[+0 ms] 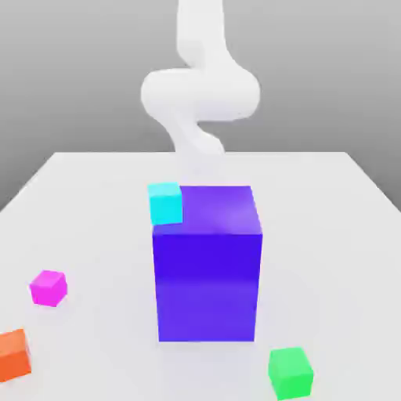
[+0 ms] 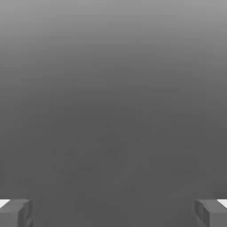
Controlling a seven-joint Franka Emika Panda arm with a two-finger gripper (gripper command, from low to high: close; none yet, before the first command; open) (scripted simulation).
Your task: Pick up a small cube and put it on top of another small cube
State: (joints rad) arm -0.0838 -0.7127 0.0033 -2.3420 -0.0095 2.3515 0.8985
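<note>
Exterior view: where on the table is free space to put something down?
The white table is bare on the exterior view's right of the big blue-violet block, and between the block and the magenta cube. Crowded: the near left corner, by the orange cube.

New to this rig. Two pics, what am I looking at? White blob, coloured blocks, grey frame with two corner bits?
These are simulator renders. The white shape is a robot arm, seen from a camera off the arm, behind a pale table. On the table stand a big blue-violet block with a cyan cube on top at its front corner on the exterior view's left, a small magenta-pink cube, an orange cube and a green cube. The grey picture comes from a camera on the hand. The two corner bits are the fingers of its gripper, spread wide apart and holding nothing.
</note>
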